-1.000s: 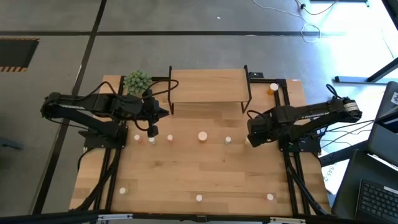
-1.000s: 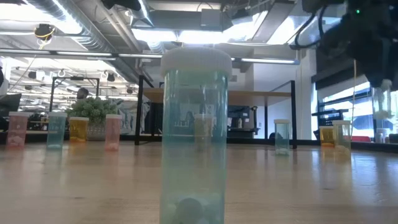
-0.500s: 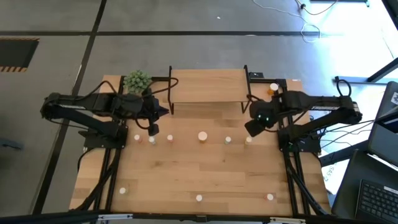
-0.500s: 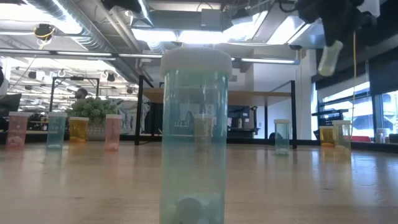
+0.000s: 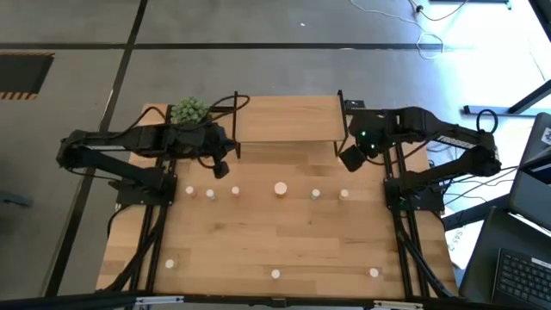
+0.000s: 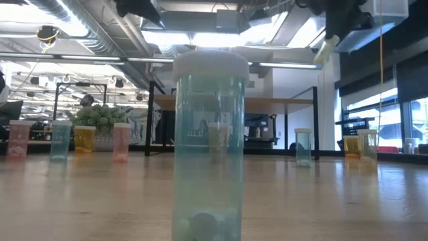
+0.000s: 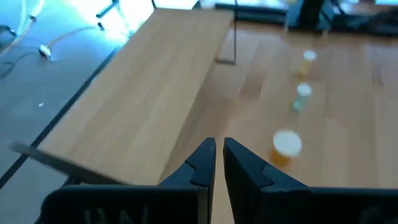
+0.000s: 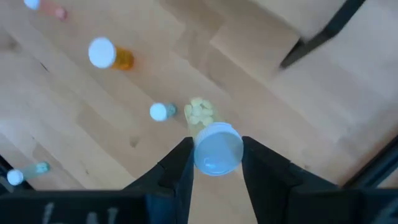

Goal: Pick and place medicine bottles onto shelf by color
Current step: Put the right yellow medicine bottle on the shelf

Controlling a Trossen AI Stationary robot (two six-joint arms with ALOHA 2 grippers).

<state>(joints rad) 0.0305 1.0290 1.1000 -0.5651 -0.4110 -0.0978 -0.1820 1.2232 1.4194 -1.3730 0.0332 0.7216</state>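
The light-wood shelf (image 5: 288, 118) on black legs stands at the table's far middle. My right gripper (image 5: 351, 158) hovers off its right end, shut on a pale yellow medicine bottle (image 8: 200, 115) with a white cap, which also shows high up in the low view (image 6: 326, 50). My left gripper (image 5: 222, 166) is shut and empty, off the shelf's left end (image 7: 155, 81). Several small bottles stand upright in a row (image 5: 281, 188) on the table in front of the shelf, with three more (image 5: 275, 274) near the front edge. My right gripper pinches the yellow bottle at its cap end (image 8: 217, 149) between its two fingers (image 8: 177, 168). The fingers come steeply from above. The bottle's body reaches out beyond the fingertips, tilted, lifted well clear of the table.
A spiky green plant (image 5: 189, 110) stands at the shelf's left corner. An orange bottle (image 5: 379, 121) stands at the table's far right. A tall clear bottle (image 6: 208, 144) stands right in front of the low camera. A laptop (image 5: 516, 267) sits beyond the table's right edge.
My right gripper has risen with the yellow bottle and swung toward the far edge, beside the shelf's right end, rolling as it went; the bottle has tipped from upright to slanted. My left gripper has shifted slightly toward the shelf.
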